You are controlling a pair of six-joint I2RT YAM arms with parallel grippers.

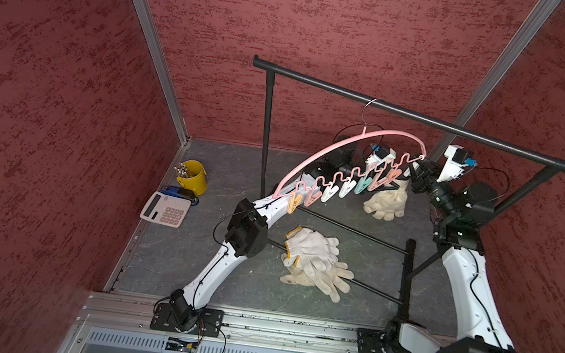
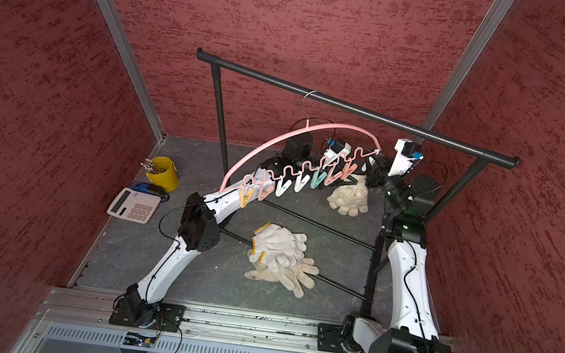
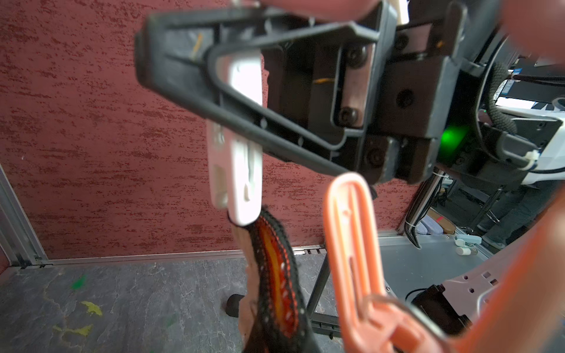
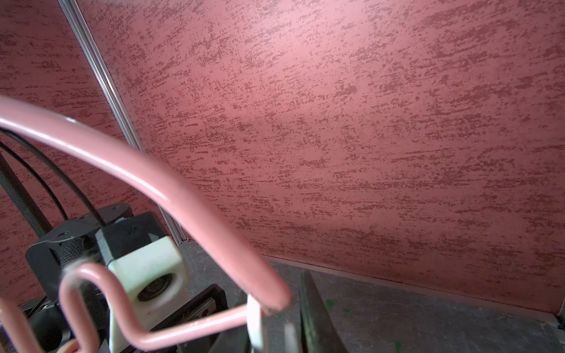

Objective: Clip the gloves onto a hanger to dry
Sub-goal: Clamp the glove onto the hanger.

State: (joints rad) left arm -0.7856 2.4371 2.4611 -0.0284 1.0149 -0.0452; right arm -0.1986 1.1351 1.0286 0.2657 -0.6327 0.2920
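Gloves (image 1: 315, 258) lie heaped mid-table across a base bar of the rack (image 1: 427, 116). One glove (image 1: 386, 203) hangs at the hanger's (image 4: 183, 204) right end, over the back right of the table (image 1: 189, 265). In the left wrist view its dark cuff meets the tip of a white pin (image 3: 241, 171), apparently bitten only at the edge. That shallow bite is the main risk, since any tug could pull the cuff free and drop the glove. The left gripper (image 3: 146, 52) has its jaws together right beside that pin, but blur at the tips hides whether they pinch anything. Its arm reaches in under the wavy bar among the pins, with an orange pin (image 3: 351, 244) close by. Drawing back carelessly could catch a pin or the bar and set the hanger swinging. The right gripper (image 1: 421, 165) looks clamped on the white pin at the hanger's end and seems to squeeze it. If it loosened early, the hanger, held only by its hook, could swing or slide along the rack. The heap looks tangled, so lifting one glove may drag others, and the base bar crowds a low grasp. A yellow bucket (image 1: 194, 177) and a calculator (image 1: 165, 209) sit by the left edge, well clear.
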